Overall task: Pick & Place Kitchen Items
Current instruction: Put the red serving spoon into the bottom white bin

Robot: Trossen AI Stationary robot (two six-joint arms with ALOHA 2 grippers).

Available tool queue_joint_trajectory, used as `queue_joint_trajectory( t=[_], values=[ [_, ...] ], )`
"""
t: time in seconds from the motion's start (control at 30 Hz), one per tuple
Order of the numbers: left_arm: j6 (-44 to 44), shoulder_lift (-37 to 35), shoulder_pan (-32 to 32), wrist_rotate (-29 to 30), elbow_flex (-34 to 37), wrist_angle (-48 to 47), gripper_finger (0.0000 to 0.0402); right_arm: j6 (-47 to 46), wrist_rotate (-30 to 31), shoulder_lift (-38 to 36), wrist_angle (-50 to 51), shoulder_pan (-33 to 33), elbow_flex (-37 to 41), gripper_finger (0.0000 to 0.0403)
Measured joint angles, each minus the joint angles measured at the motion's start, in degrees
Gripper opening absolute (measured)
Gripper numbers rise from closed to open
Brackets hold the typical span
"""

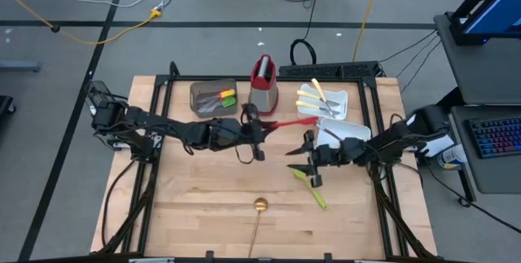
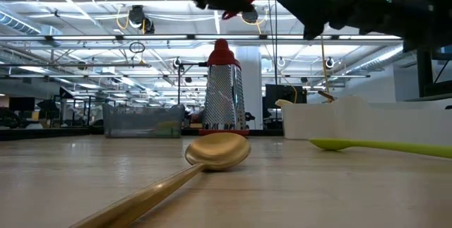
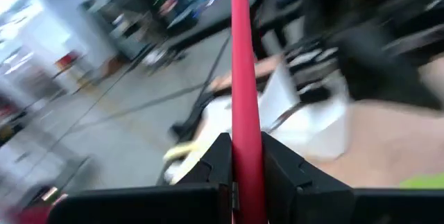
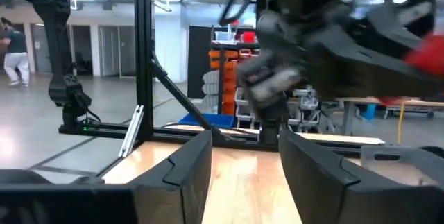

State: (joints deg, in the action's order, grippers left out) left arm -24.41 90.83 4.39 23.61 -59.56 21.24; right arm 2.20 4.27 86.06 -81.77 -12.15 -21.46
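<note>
Left gripper (image 1: pixel 254 137): near the table's middle, in front of the grater, clenched on the handle of a red utensil (image 1: pixel 286 122).
Red utensil: held off the table, reaching from the left gripper toward the white trays; in the left wrist view its shaft (image 3: pixel 243 85) runs straight out between the two fingers (image 3: pixel 215 165).
Right gripper (image 1: pixel 309 155): hovers right of centre, just in front of the nearer white tray, fingers apart with bare table showing between them in the right wrist view (image 4: pixel 243 175); it grips nothing.
Green utensil (image 1: pixel 313 188): flat on the table just below the right gripper, slanting toward the front edge; the low view shows it lying at the right (image 2: pixel 381 144).
Gold spoon (image 1: pixel 259 214): on the table near the front edge, bowl toward the middle, handle running off the front.
Grater (image 1: pixel 263 84): upright at the back, between the brown bin and the trays.
Brown bin (image 1: pixel 199 90): back left, holding yellow- and green-handled utensils (image 1: pixel 221 98).
Far white tray (image 1: pixel 342 98): back right, holding yellow-handled knives (image 1: pixel 311 100).
Near white tray (image 1: pixel 352 129): beside the right arm; contents cannot be made out.
</note>
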Motion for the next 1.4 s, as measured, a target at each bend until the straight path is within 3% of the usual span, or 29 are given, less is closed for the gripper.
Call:
queue_joint_trajectory(
  t=[0.3,0.37,0.53,0.67,0.83,0.97,1.07,1.4],
  values=[
    [0.6,0.0,-0.3,7.6,0.1,-16.9,0.0035,11.4,0.6,-1.6,3.7,-4.2,-1.3,0.0147],
    [0.0,0.0,0.1,9.3,0.1,-19.8,0.0035,12.8,5.0,-3.7,6.6,-5.9,-1.3,0.0142],
    [-6.2,0.0,2.0,14.5,0.1,-20.0,0.0035,19.2,23.2,-9.5,15.5,-8.6,-4.1,0.0133],
    [-16.0,0.0,3.9,16.2,0.1,-20.0,0.0035,19.6,27.2,-13.6,34.4,-8.3,-11.6,0.0138],
    [-30.3,2.3,6.0,22.9,0.1,-16.0,0.0035,17.1,27.1,-14.1,57.9,-5.1,-24.3,0.0165],
    [-42.1,5.1,6.3,25.0,0.1,-11.0,0.0035,9.9,26.7,-12.1,72.8,-0.1,-32.2,0.0188],
    [-48.0,7.2,6.6,26.0,0.1,-7.9,0.0035,1.9,20.6,-10.8,82.0,3.8,-35.0,0.0197],
    [-51.9,8.1,6.5,26.4,0.1,-2.3,0.0046,-5.8,9.7,-8.2,85.2,11.3,-34.4,0.0186]
  ],
)
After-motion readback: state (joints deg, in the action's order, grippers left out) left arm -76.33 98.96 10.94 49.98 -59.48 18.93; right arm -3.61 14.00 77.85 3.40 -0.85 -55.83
